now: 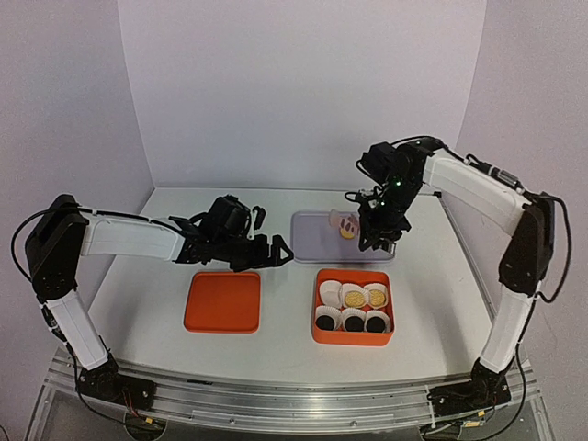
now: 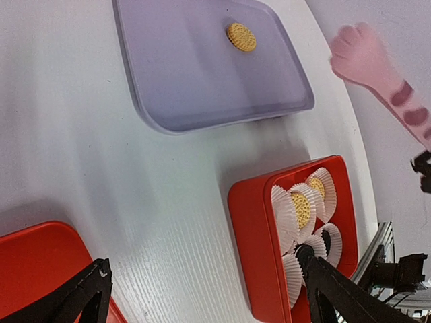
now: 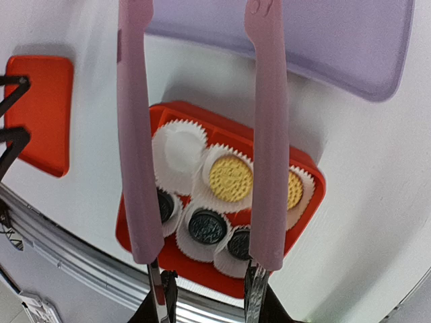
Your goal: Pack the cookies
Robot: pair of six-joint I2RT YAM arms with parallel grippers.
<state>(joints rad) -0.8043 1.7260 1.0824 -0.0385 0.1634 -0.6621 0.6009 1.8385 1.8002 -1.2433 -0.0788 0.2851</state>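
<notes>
One golden cookie (image 1: pixel 347 231) lies alone on the lavender tray (image 1: pixel 310 246); it also shows in the left wrist view (image 2: pixel 240 36). The red box (image 1: pixel 352 339) holds paper cups with two golden cookies (image 3: pixel 230 178) and three black-brown cookies (image 3: pixel 207 225). One cup (image 3: pixel 178 145) at the box's back left is empty. My right gripper (image 1: pixel 378 230) is shut on pink paw-tipped tongs (image 3: pixel 269 134), whose arms stand spread, tips just above the tray's cookie. My left gripper (image 2: pixel 202 282) is open and empty, low over the table between the box and the red lid (image 1: pixel 222 300).
The lavender tray (image 2: pixel 188 74) sits behind the red box (image 2: pixel 252 229). The red lid (image 2: pixel 34 269) lies flat at the front left. Curved white walls close in the back and sides. The metal rail runs along the table's near edge.
</notes>
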